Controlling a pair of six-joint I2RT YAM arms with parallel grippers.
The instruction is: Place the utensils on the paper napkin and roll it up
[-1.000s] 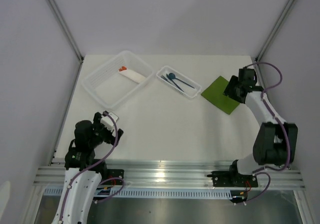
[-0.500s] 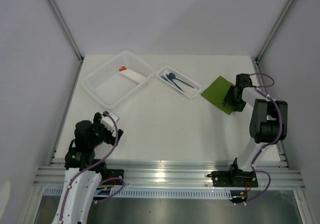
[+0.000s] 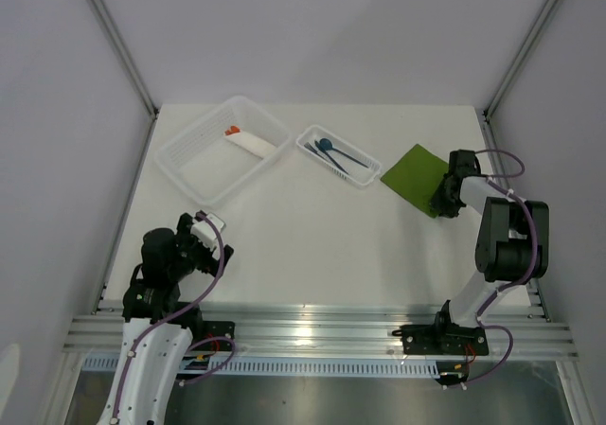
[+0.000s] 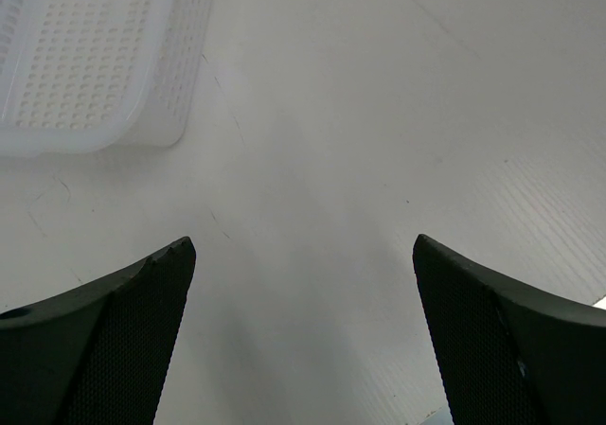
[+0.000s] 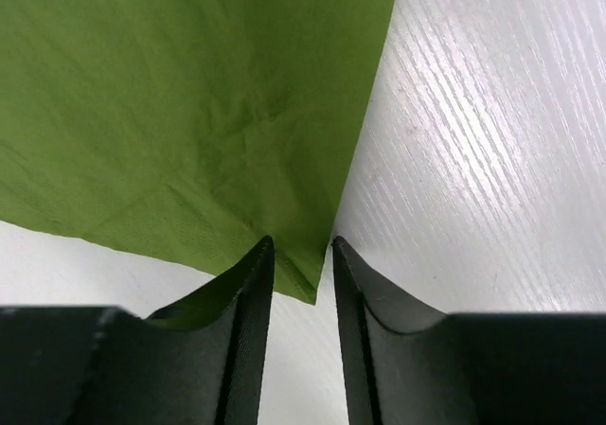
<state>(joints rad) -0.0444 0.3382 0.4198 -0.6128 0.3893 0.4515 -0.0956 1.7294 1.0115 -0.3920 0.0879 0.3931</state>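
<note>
The olive-green paper napkin (image 3: 412, 176) lies flat at the right rear of the table; it fills the upper left of the right wrist view (image 5: 189, 94). My right gripper (image 3: 441, 202) is low at the napkin's near right corner. Its jaws (image 5: 301, 243) stand a narrow gap apart, straddling that corner, with white table showing between them. The dark blue utensils (image 3: 334, 154), one with a round spoon bowl, lie in a small clear tray (image 3: 365, 180) left of the napkin. My left gripper (image 3: 196, 230) is wide open and empty (image 4: 303, 245) over bare table near the left front.
A large clear perforated basket (image 3: 194, 165) at the back left holds a white paper roll with orange tips (image 3: 250, 142); its corner shows in the left wrist view (image 4: 85, 65). The table's right edge runs close behind my right arm.
My right arm has folded in and its gripper has come down from over the napkin's far right side to the napkin's near right corner. The left arm has not moved.
</note>
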